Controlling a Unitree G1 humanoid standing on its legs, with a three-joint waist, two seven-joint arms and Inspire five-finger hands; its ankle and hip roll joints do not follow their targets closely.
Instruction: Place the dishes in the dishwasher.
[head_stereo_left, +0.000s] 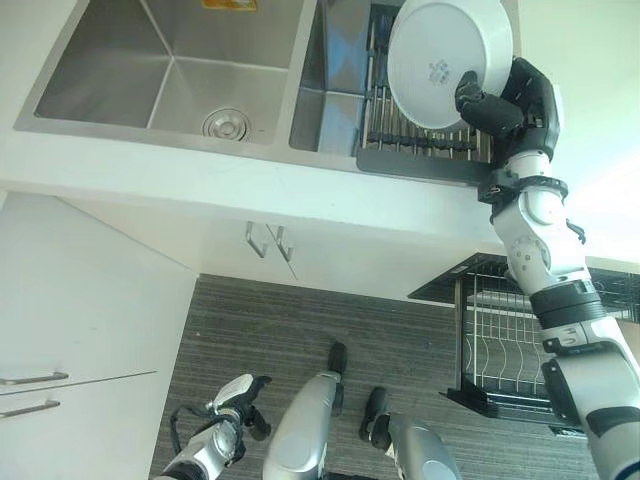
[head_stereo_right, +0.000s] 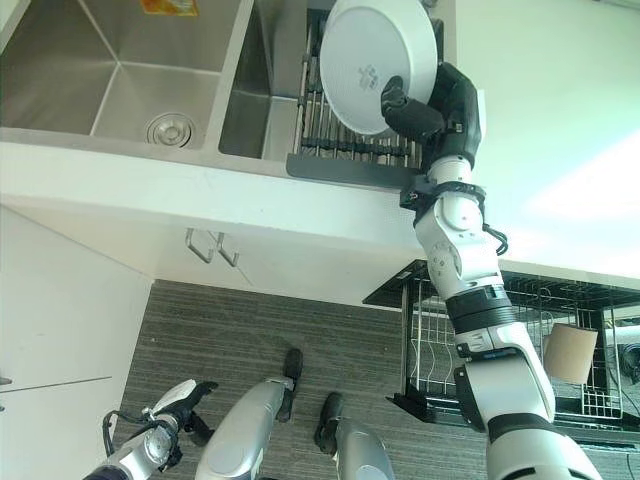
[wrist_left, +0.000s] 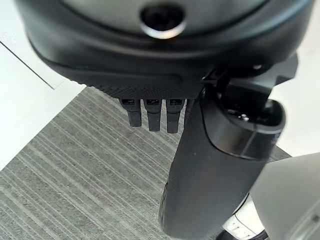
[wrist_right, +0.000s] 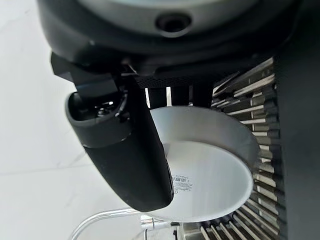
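You are holding the white bowl (head_stereo_left: 445, 60) tilted over the sink's drying rack (head_stereo_left: 400, 125), right hand (head_stereo_left: 500, 105) clamped on its rim (left hand (head_stereo_left: 235, 400) hanging relaxed, fingers straight), so be keeping that pinch firm while swinging down toward the dishwasher rack (head_stereo_right: 520, 345).

Double sink (head_stereo_left: 170, 75) set in the worktop (head_stereo_left: 150, 175), drying rack (head_stereo_left: 420, 135) on its right side, bowl (head_stereo_left: 445, 60) tilted over the rack in the right hand (head_stereo_left: 505, 105), dishwasher basket (head_stereo_right: 520, 340) below the sink's right, left hand (head_stereo_left: 235, 400) low by the floor (head_stereo_left: 300, 320).
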